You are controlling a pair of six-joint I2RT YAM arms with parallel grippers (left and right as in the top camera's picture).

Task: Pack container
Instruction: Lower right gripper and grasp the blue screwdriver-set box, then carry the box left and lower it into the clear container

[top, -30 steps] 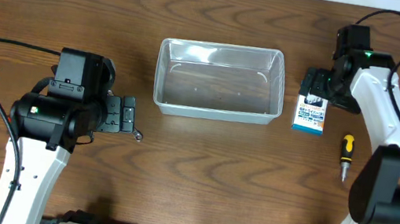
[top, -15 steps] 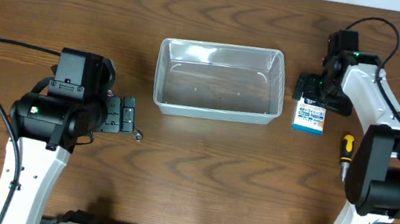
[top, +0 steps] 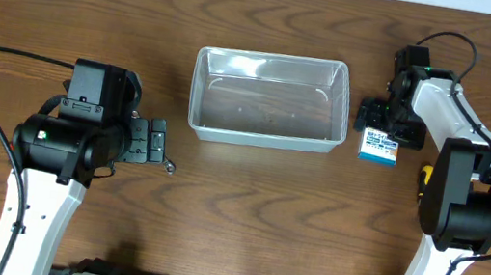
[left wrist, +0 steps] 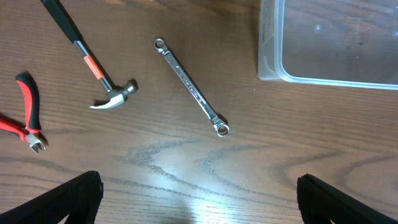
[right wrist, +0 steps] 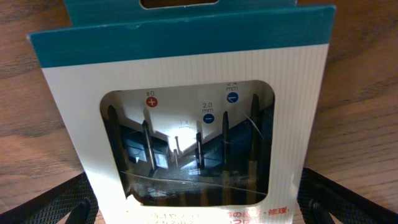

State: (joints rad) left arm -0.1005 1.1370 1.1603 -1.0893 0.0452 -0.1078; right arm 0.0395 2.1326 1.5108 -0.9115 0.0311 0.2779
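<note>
The box [top: 380, 150] lies just right of the container [top: 265, 138].

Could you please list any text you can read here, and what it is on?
"2.0 mm": box insert, above a blue minus sign.
Red plus sign: same insert; figure above it unclear.
Other box print, wrench stamp: too blurred to read.

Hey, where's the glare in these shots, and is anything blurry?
Left wrist view: pale sheen on the table below the wrench, otherwise sharp. Right wrist view: the box has a plastic window throwing reflections over its contents. Overhead view: faint highlights on the container walls, no blur.
</note>
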